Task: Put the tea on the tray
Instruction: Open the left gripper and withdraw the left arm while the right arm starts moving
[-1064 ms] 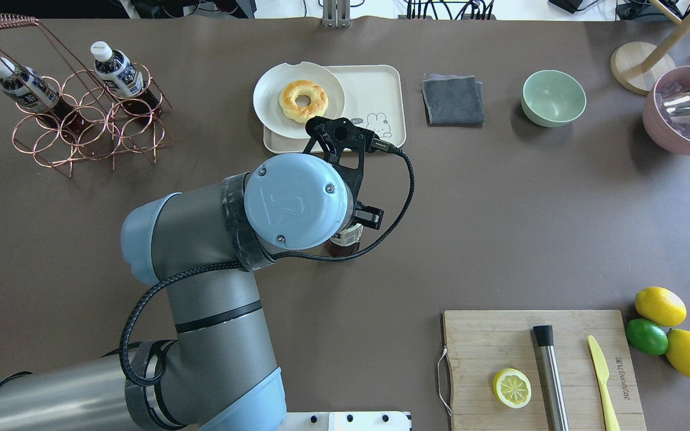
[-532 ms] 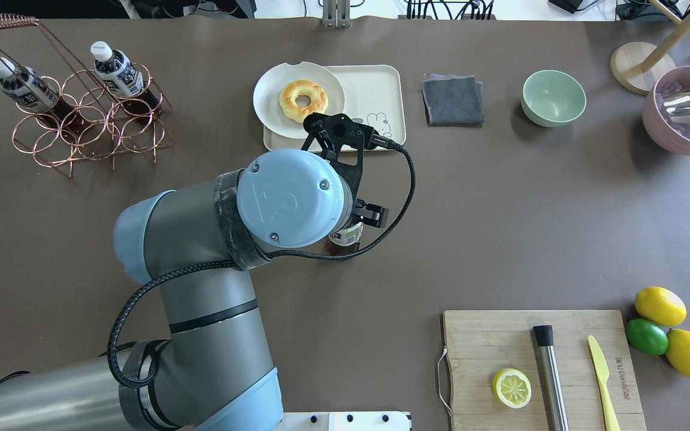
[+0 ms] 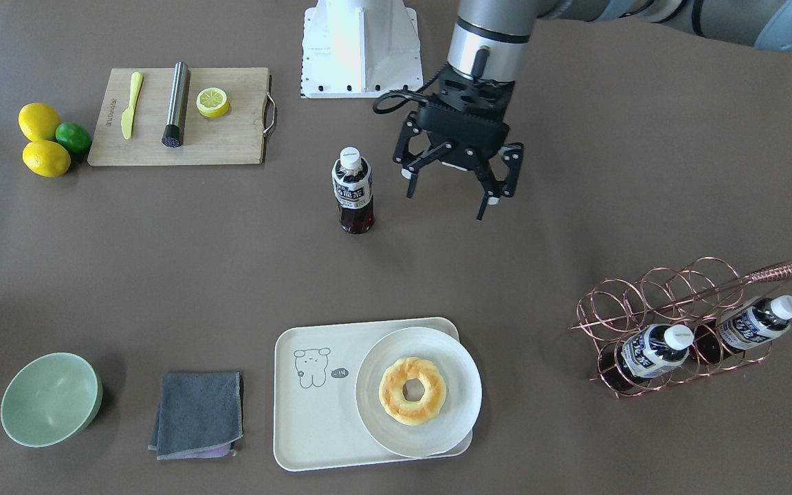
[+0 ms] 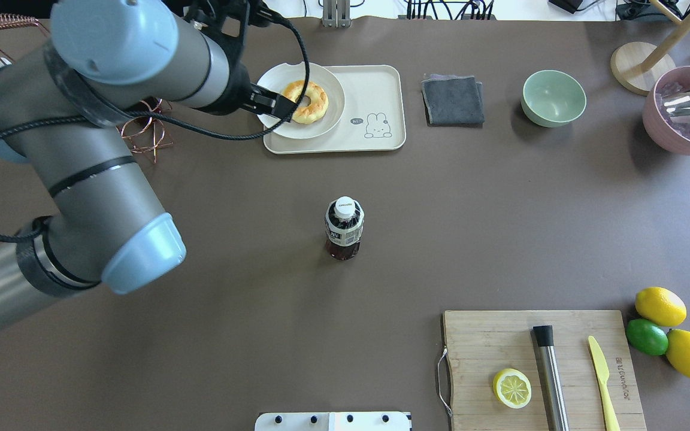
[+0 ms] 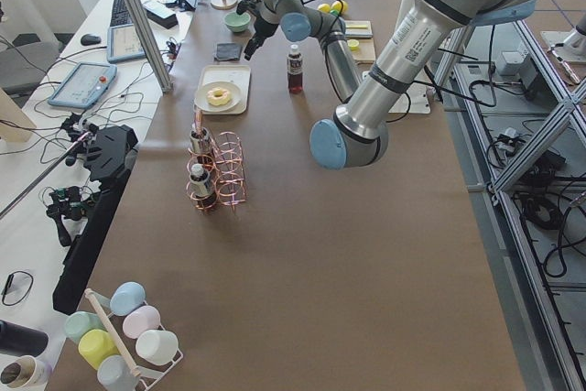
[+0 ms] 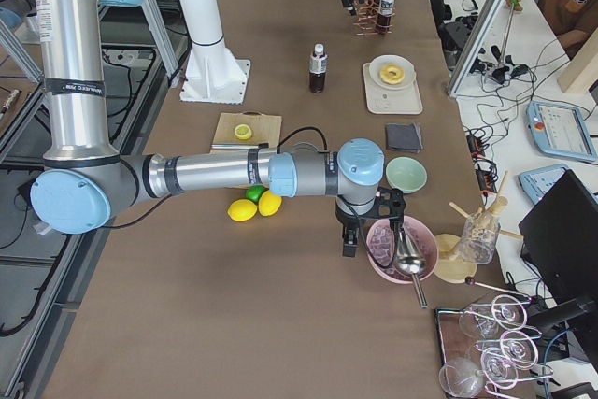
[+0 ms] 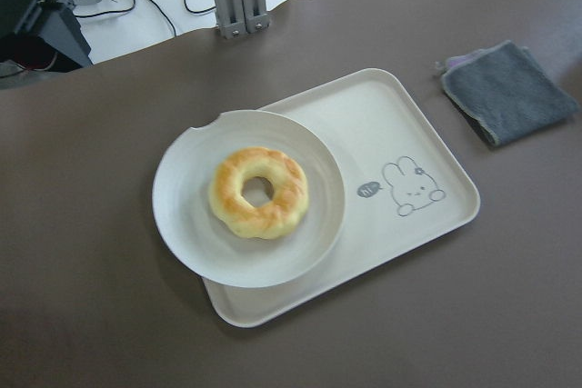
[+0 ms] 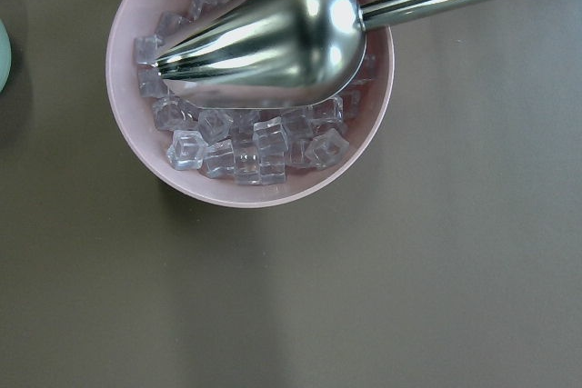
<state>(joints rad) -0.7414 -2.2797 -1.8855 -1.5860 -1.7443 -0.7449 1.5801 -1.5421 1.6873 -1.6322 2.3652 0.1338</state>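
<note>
Tea (image 3: pixel 353 191) stands upright on the bare counter (image 3: pixel 162 261), well apart from the tray (image 3: pixel 300 440), with nothing touching it. The left claw (image 3: pixel 454 197) hangs spread and empty above the counter, clear of the bottle. A plate (image 3: pixel 465 392) with a doughnut (image 3: pixel 412 390) fills one half of the tray and overhangs its rim; the half with the bear drawing is bare. A wire rack (image 3: pixel 643 302) holds two more bottles (image 3: pixel 650 350). The right wrist view looks straight into the pink bowl (image 8: pixel 136 170) of ice cubes (image 8: pixel 236 156) and a metal scoop (image 8: pixel 264 38), which the front-facing view leaves out. The right claw (image 6: pixel 348 242) is spread.

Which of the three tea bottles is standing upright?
The tea bottle alone at mid-table, cap up; the other two bottles lie tilted in the copper wire rack.
</note>
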